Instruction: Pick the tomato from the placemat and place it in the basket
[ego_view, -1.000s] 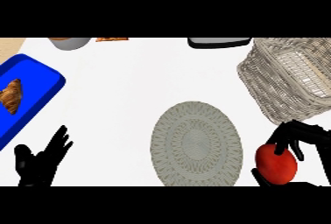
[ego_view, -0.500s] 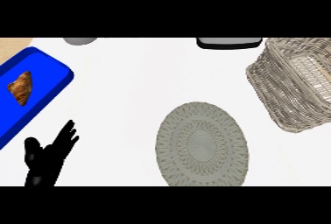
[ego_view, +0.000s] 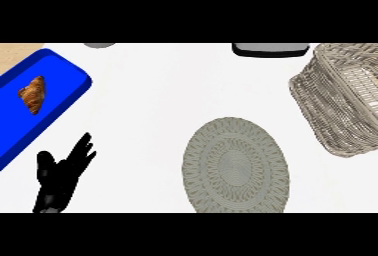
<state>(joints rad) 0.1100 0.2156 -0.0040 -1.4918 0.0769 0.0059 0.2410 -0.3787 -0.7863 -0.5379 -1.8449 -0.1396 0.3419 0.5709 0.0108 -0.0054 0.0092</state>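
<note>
A round grey woven placemat (ego_view: 235, 165) lies at the lower middle of the white counter, with nothing on it. The wicker basket (ego_view: 341, 100) stands at the right edge, partly cut off by the view. No tomato shows anywhere. My left hand (ego_view: 59, 177) rests open at the lower left, fingers straight and pointing up. My right hand is out of view.
A blue tray (ego_view: 52, 107) at the left holds a brown croissant (ego_view: 32, 93). A dark flat object (ego_view: 269, 49) sits at the top edge, and a grey round object (ego_view: 98, 45) peeks in at the top left.
One second ago my right hand held the red tomato at the lower right; both are now out of view. The scene has shifted rightwards in the view.
</note>
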